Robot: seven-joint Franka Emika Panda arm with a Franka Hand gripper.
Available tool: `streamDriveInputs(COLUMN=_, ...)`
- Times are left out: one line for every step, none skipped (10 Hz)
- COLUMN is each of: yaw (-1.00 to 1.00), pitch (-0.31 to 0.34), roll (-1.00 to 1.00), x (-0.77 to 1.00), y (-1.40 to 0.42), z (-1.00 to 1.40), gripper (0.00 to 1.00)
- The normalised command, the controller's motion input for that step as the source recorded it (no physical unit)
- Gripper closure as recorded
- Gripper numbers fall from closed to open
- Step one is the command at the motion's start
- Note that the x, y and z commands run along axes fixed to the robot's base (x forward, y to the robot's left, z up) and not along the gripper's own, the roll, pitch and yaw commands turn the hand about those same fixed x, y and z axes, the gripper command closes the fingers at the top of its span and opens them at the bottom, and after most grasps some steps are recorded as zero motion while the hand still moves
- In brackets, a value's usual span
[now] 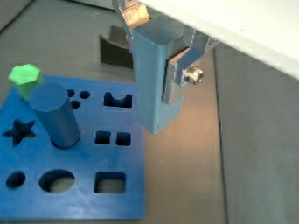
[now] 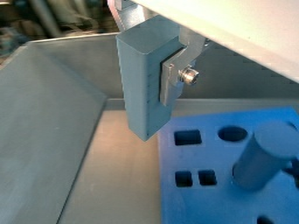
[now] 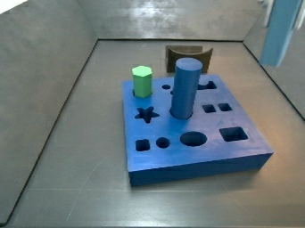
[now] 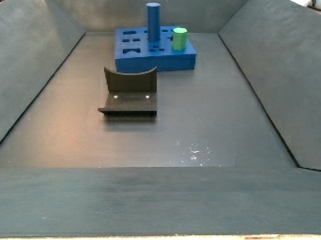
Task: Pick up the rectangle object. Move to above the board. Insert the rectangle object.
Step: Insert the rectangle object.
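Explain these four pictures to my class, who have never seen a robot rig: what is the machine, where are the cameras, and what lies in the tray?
A single robot arm ends in a two-finger gripper. Two pictures come from cameras on its wrist, two from cameras beside the tray. In both wrist views the gripper is shut on the rectangle object, a light-blue bar held upright in the air beside the board. The board is a thick blue block with shaped holes. A dark-blue cylinder and a green hexagonal peg already stand in it. A small brown arch piece sits on the grey floor nearby.
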Motion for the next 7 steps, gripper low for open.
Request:
streamDriveInputs(yaw=-1.0, pitch=0.034, roll=0.25, x=-0.1, y=0.0, z=-0.37, gripper=1.0)
streamDriveInputs(yaw=-0.57, pitch=0.171, roll=0.52, x=-0.15, y=0.0, z=-0.06, gripper=1.0)
streamDriveInputs(yaw=-0.2, pitch=0.0, roll=0.68, x=-0.15, y=0.0, z=-0.03, gripper=1.0)
streamDriveInputs(yaw=-0.11, pitch=0.0, roll=1.0, x=-0.09, y=-0.06, z=-0.11, gripper=1.0)
streamDriveInputs(yaw=-0.25, pitch=0.0, roll=1.0, x=-0.01, y=-0.12, z=0.03, gripper=1.0)
streamDriveInputs(yaw=-0.23, pitch=0.22, roll=0.63, x=0.11, y=-0.14, z=0.0, gripper=1.0)
streamDriveInputs(yaw=0.0, pitch=0.0, roll=0.09, x=0.0, y=0.0, z=-0.02, gripper=1.0)
